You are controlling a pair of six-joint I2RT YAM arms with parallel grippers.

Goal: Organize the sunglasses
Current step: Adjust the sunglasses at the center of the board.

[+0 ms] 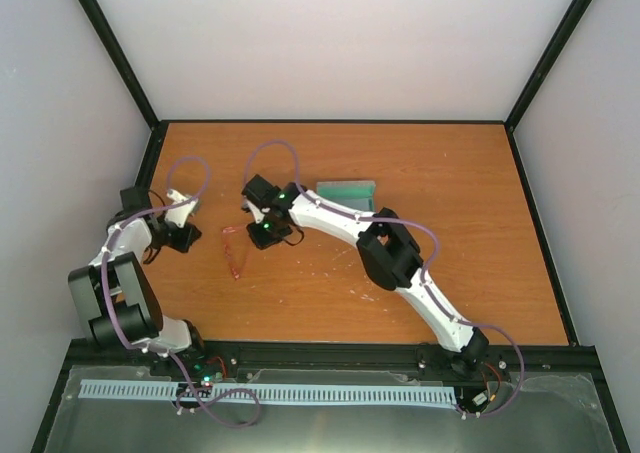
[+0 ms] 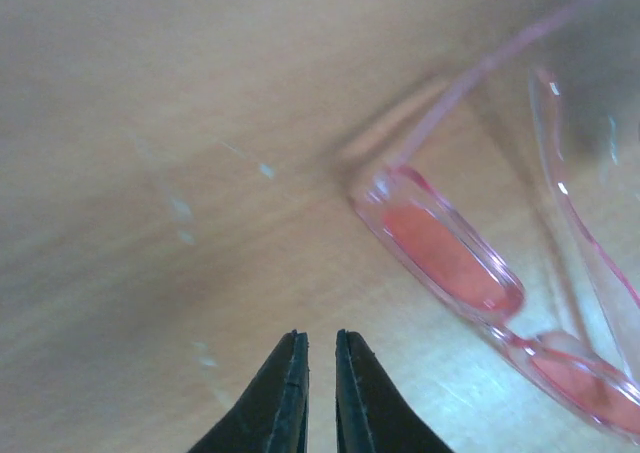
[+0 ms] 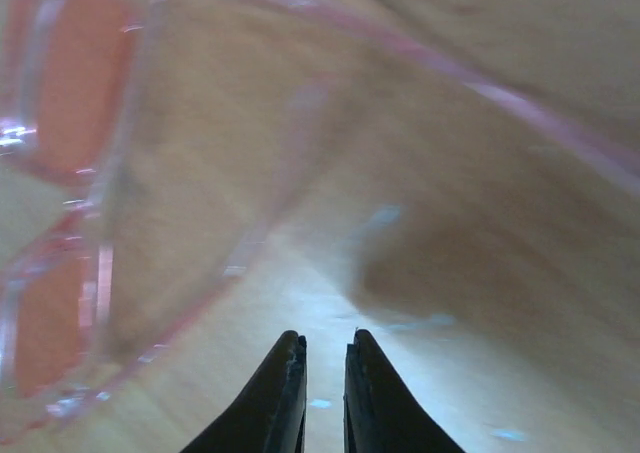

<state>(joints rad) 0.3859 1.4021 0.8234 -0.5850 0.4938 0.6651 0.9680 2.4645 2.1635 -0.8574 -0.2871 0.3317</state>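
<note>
Sunglasses (image 1: 235,255) lie on the table (image 1: 450,173), arms unfolded, between the two grippers. Left gripper (image 2: 320,393): fingers all but closed, only a thin slit between them, nothing held; a lens lies just to its right. Right gripper (image 3: 323,393): likewise nearly closed and empty; the frame is close on its left, apparently not touching, though this view is blurred. The case (image 1: 347,192) sits beyond the right arm, apart from the sunglasses.

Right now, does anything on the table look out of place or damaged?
Only the sunglasses: they lie loose on the wooden table with their temples unfolded, apart from the green-lined case farther back. No breakage shows in the wrist views.
</note>
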